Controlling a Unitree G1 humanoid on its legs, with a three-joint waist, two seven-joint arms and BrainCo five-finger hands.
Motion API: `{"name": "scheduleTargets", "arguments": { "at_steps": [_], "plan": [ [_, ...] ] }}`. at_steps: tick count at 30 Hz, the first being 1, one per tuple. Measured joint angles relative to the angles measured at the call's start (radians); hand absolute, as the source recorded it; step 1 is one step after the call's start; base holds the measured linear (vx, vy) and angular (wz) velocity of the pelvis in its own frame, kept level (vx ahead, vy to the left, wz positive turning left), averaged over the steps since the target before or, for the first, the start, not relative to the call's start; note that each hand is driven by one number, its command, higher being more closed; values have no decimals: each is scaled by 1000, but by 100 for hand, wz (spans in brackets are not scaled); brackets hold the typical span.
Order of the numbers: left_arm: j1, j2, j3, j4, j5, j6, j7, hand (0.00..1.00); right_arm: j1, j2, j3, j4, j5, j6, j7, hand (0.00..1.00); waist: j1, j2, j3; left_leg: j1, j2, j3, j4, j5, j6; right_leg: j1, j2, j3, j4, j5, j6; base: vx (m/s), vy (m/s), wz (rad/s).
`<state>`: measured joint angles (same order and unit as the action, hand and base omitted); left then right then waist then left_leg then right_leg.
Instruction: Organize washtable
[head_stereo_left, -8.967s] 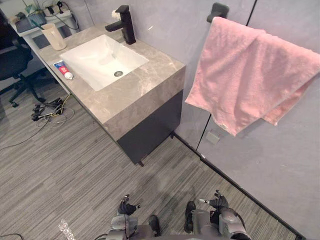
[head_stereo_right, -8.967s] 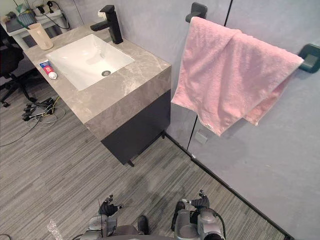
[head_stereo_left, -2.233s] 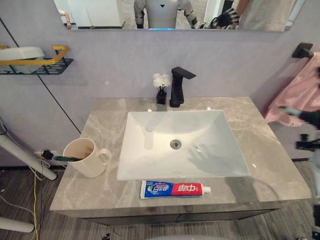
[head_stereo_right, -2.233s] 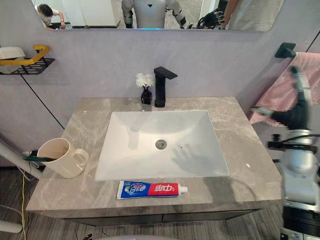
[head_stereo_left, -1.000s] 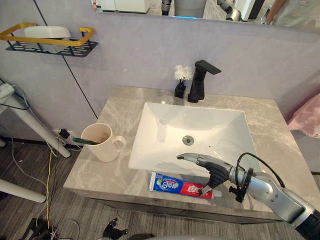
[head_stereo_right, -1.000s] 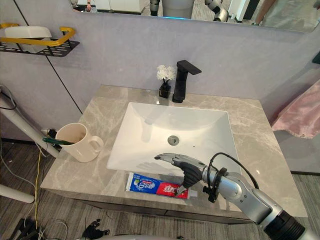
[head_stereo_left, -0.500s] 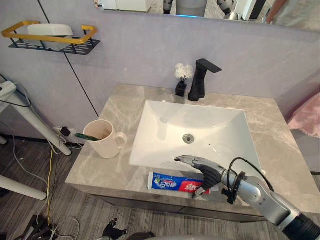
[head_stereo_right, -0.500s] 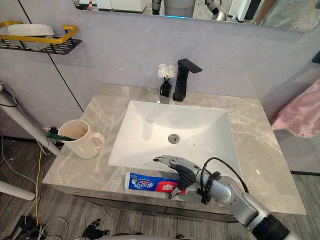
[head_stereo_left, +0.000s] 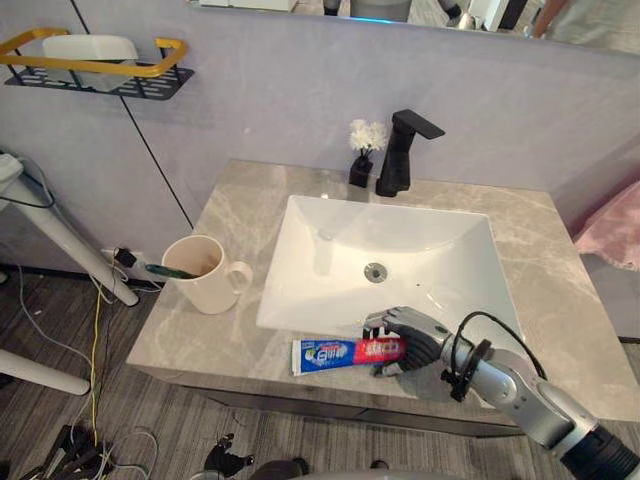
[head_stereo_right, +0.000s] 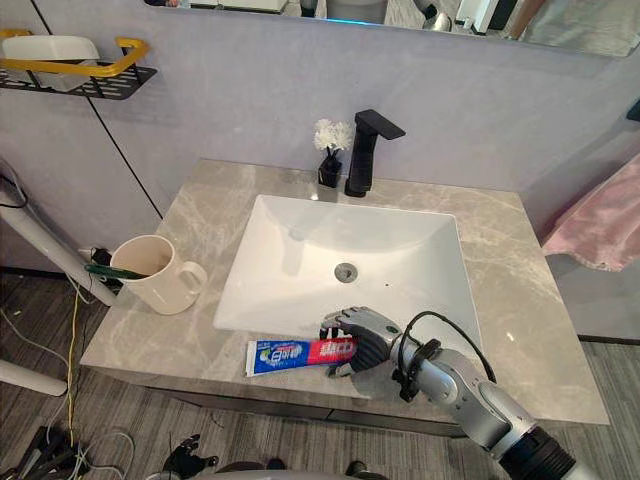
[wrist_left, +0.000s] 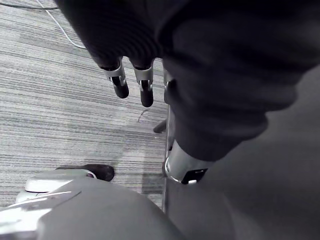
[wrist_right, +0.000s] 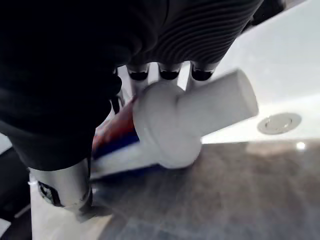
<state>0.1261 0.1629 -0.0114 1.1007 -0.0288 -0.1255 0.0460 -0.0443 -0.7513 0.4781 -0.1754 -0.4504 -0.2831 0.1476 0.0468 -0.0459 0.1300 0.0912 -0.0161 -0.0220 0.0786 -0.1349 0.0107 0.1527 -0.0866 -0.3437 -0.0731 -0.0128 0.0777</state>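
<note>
A red, white and blue toothpaste tube lies along the front edge of the grey marble washtable, in front of the white sink. My right hand is closing on its cap end, fingers curled over the tube and thumb under it. Close up, the white cap pokes out past the curled fingers. A cream mug with a green toothbrush in it stands on the counter's left side. My left hand hangs low over the floor, fingers straight and holding nothing.
A black faucet and a small dark vase of white flowers stand behind the sink. A black and yellow wall shelf is at the upper left. A pink towel hangs at the right.
My right hand's fingers, spread open above the tube half a second ago, are curling round its cap end. The tube now sits slightly slanted.
</note>
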Motion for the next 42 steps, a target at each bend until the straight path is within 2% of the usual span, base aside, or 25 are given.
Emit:
{"name": "scheduleTargets", "arguments": {
  "at_steps": [9, 12, 17, 23, 26, 29, 31, 35, 39, 42],
  "plan": [
    [0, 0, 0, -1, -2, 3, -2, 0, -34, -37, -21, -5, -32, 2, -1, 100, 3, 1, 1, -6, -1, 0, 0, 0, 0, -5, -1, 0, -2, 0, 0, 0, 0, 0],
    [0, 0, 0, -1, -8, 5, -2, 0, -35, -44, -36, -4, -34, 17, 2, 100, 1, 3, 5, -7, -1, 0, 0, 0, 0, -5, -1, 0, -2, 0, 0, 0, 0, 0],
    [12, -6, 6, -1, -22, 7, -1, 0, -29, -60, -64, -4, -34, 26, 4, 100, -3, 14, 22, -9, -1, 6, 0, 0, 0, -10, -1, 6, -2, 2, 1, 0, 0, -3],
    [51, -36, 140, -19, -108, 6, 10, 0, 48, -34, -204, -19, -31, 26, -13, 100, -4, 23, 29, -13, -1, 6, -1, 0, 0, -14, -2, 6, -2, 2, 1, 0, 0, 0],
    [92, -50, 231, -91, -156, 3, 38, 0, 94, -3, -271, -58, -20, 26, -35, 100, -4, 30, 32, -17, -1, 1, 0, 0, 0, -15, -6, 1, -2, 1, 1, 0, 0, 5],
    [155, -74, 369, -306, -198, -8, 74, 0, 136, 41, -332, -120, 0, 26, -47, 100, -2, 41, 31, -22, -1, -6, 0, 0, 0, -16, -8, -9, -2, 0, 0, -17, -4, 9],
    [215, -103, 477, -568, -216, -30, 109, 0, 166, 89, -392, -188, 10, 23, -69, 100, 8, 53, 23, -24, -2, -12, 1, 0, 0, -16, -9, -14, 0, -4, 1, -12, 1, 8],
    [271, -142, 591, -942, -235, -76, 161, 0, 182, 168, -444, -243, 33, 18, -126, 100, 23, 70, 2, -28, -8, -26, 1, 0, 0, -15, -16, -30, 3, -9, 6, -2, 12, 11],
    [290, -177, 614, -1200, -216, -96, 209, 0, 181, 235, -446, -246, 48, 18, -132, 100, 28, 75, -20, -26, -16, -43, 2, 0, 0, -4, -22, -47, 3, -12, 6, 21, 22, 15],
    [289, -200, 587, -1382, -146, -100, 243, 0, 181, 286, -445, -248, 49, 18, -148, 100, 29, 63, -30, -27, -19, -54, 2, 0, 0, 1, -24, -60, 4, -14, 7, 7, 15, 14]
  ]
}}
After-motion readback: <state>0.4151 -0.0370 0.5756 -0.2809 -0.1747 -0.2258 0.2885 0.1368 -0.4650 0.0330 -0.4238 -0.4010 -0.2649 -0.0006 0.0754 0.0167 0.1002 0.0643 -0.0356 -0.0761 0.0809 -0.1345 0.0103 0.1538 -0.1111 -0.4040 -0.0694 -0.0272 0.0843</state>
